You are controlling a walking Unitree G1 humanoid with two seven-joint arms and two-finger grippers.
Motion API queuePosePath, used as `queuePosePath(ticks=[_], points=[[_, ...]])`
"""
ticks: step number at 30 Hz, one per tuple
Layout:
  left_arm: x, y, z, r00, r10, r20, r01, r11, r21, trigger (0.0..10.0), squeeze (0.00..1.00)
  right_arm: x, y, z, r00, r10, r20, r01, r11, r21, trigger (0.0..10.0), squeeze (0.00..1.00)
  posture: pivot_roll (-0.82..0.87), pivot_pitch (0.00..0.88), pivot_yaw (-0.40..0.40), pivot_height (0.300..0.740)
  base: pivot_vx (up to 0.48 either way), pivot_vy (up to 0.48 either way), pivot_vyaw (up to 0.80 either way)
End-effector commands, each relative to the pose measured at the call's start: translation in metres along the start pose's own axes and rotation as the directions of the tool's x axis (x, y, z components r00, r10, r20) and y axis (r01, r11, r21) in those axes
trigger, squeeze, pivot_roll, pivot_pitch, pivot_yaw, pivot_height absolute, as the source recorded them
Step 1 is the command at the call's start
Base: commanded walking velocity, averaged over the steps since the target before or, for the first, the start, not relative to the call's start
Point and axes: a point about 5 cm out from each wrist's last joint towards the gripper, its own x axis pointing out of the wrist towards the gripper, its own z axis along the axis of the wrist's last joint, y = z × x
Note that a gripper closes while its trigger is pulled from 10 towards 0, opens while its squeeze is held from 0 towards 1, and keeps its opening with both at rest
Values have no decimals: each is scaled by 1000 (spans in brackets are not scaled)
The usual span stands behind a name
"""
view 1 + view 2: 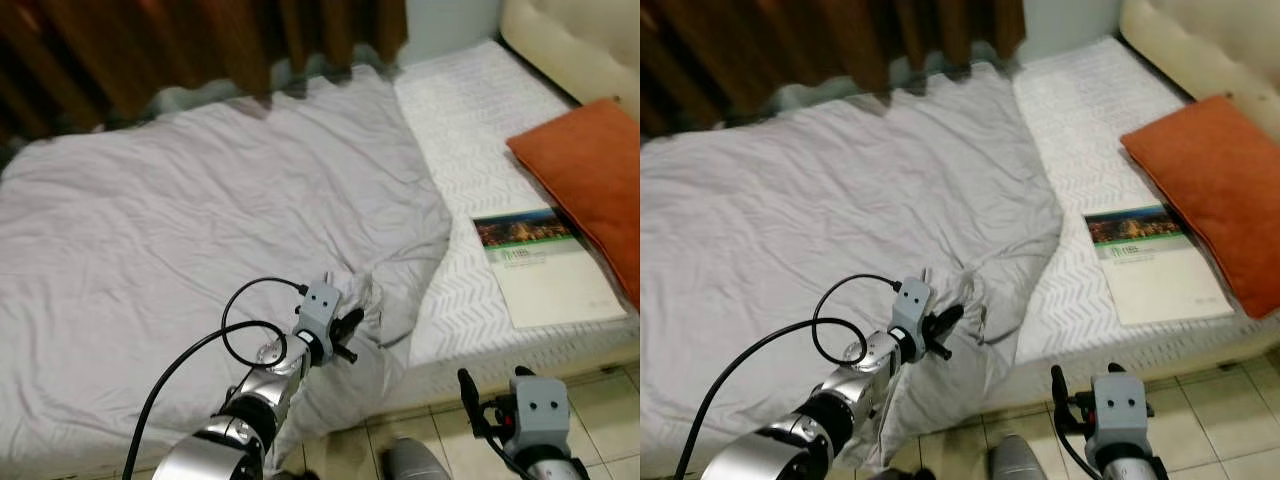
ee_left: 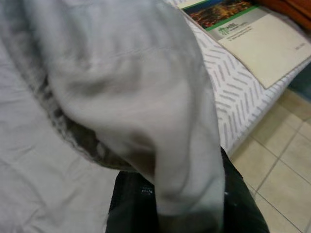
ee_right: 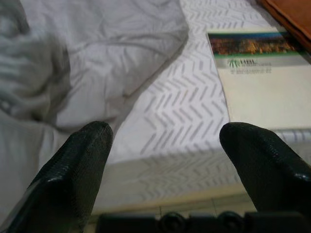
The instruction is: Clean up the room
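White chevron mattress (image 1: 470,130) bare beyond both claws | grey blanket (image 1: 200,220) spread lengthwise, near corner bunched at bed edge | left gripper (image 1: 345,335) pinching that corner | right gripper (image 3: 163,145) spread wide over floor tiles (image 1: 600,395), booklet (image 1: 545,265) ahead

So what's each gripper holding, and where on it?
Left gripper pinches the grey blanket at its bunched corner near the bed's edge. Right gripper is open, holding nothing.

Green logo and a few lines of print under a night-city photograph on the white booklet (image 3: 262,77) lying on the chevron-patterned mattress cover (image 3: 180,111), all too blurred and small to read.
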Motion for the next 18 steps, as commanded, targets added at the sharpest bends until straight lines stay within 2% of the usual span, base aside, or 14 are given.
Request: queuePosePath(ticks=[1,6,9,10,12,14,15,16,18], points=[[6,-22,-4,998,-69,-8,69,998,-12,10000,0,-5,-2,-3,1000,-10,-15,10,1000,-8,10000,0,-414,167,169,740,0,-480,0],[3,-34,-16,991,-130,-34,130,991,-8,10000,0,-12,-4,-7,999,-18,-28,18,1000,-12,10000,0,-423,178,165,740,0,-480,0],[0,-52,-30,970,-233,-73,231,972,-31,10000,0,-18,-2,-10,999,2,-53,-4,1000,-29,10000,0,-435,185,151,740,0,-480,0],[-1,-58,-34,961,-262,-84,261,965,-27,10000,0,-21,-3,-9,998,16,-57,-18,999,-29,10000,0,-445,214,119,740,0,-480,0],[-1,-58,-34,961,-262,-84,261,965,-27,10000,0,-21,-3,-9,998,16,-57,-18,999,-29,10000,0,-445,214,119,740,0,-480,0],[-5,-73,-48,946,-299,-127,297,954,-38,10000,0,-32,2,-11,987,128,-98,-132,991,-33,10000,0,-456,222,91,740,0,-472,0],[-5,-73,-48,946,-299,-127,297,954,-38,10000,0,-32,2,-11,987,128,-98,-132,991,-33,10000,0,-456,222,91,740,0,-465,0],[-6,-86,-56,944,-298,-144,296,955,-35,10000,0,-44,2,-17,964,227,-141,-233,972,-27,10000,0,-443,251,45,740,0,0,0],[-6,-90,-57,944,-294,-147,293,956,-29,10000,0,-47,0,-19,953,258,-156,-266,963,-34,10000,0,-440,255,37,740,0,0,0]])
